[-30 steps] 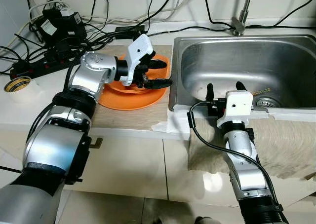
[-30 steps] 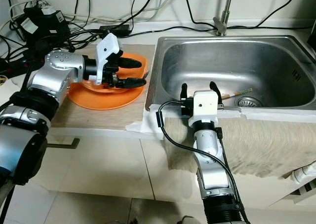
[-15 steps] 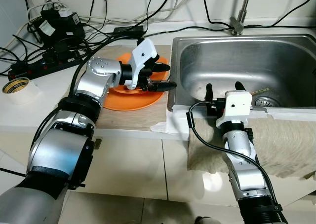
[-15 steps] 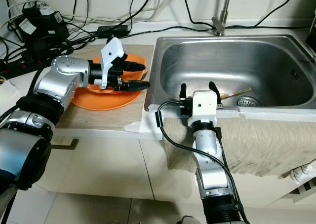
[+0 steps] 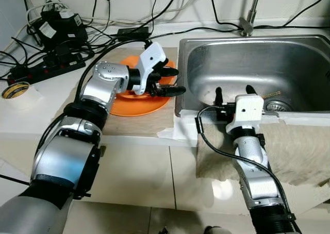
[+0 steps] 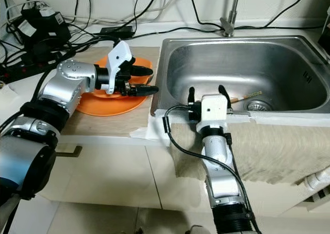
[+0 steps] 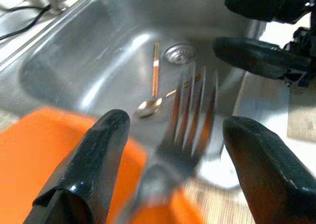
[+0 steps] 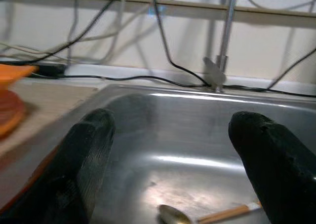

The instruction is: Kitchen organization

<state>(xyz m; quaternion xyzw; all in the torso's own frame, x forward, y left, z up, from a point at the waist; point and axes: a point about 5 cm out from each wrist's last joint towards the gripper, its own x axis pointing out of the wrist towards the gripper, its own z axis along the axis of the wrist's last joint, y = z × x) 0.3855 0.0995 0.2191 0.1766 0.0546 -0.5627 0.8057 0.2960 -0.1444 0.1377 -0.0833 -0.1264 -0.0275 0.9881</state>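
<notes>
Fork [image 7: 190,105] over orange plate [image 5: 135,101], counter [image 5: 46,107], sink [image 5: 289,69].

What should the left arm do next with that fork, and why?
Probably close the left gripper on the fork. Its fingers are open over the orange plate, with the fork lying between them, not yet gripped. The wrist view is blurred, so a slow close seems safest.

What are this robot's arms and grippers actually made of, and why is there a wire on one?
Both arms are shiny silver metal segments joined by black rings. Each wrist carries a white boxy block, and each gripper, left and right, has two long black fingers with rounded tips. A black cable loops from the right wrist block down along that forearm.
</notes>
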